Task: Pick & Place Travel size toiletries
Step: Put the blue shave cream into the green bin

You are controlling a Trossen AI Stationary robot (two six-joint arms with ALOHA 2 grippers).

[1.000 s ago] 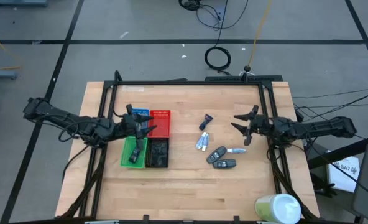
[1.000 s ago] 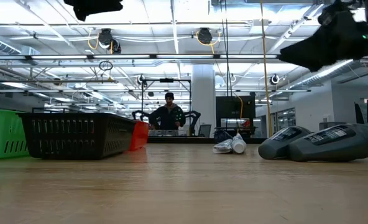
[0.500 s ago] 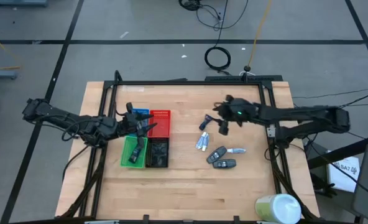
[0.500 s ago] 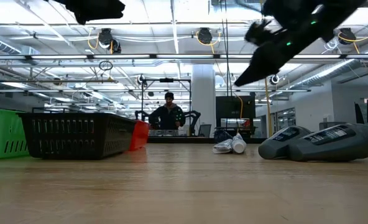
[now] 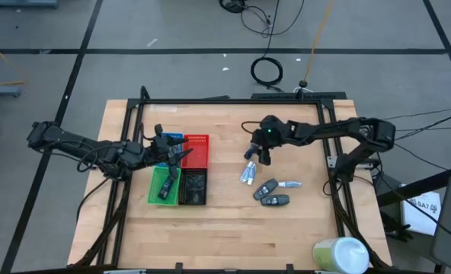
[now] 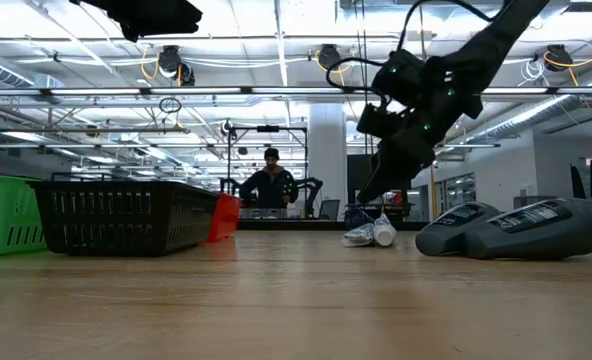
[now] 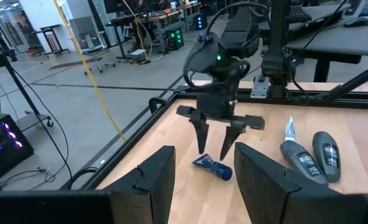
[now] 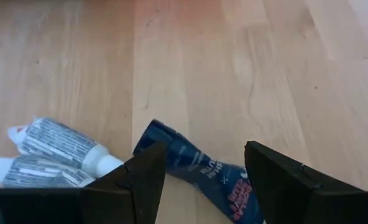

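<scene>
A dark blue tube [image 5: 253, 148] lies flat on the wood right of the red tray [image 5: 198, 149]. My right gripper [image 5: 260, 154] hangs open just over it, fingers pointing down; in the right wrist view the tube [image 8: 199, 169] shows between the fingers. Two white tubes [image 5: 247, 175], two dark oblong packs [image 5: 271, 194] and a silver tube [image 5: 290, 184] lie nearer the table's near edge. My left gripper [image 5: 174, 156] waits open above the trays. A dark item [image 5: 164, 190] lies in the green tray [image 5: 156, 185].
Blue tray [image 5: 172, 138], red, green and black trays [image 5: 193, 187] stand together left of centre. A big pale green-white cylinder [image 5: 340, 254] sits at the near right corner. Black frame rails [image 5: 328, 137] run along the table sides. A person [image 6: 272, 186] stands in the room behind.
My right arm has swung from the table's right edge toward the centre, tipped its fingers downward and come down over the dark blue tube. The left arm and all items have stayed where they were.
</scene>
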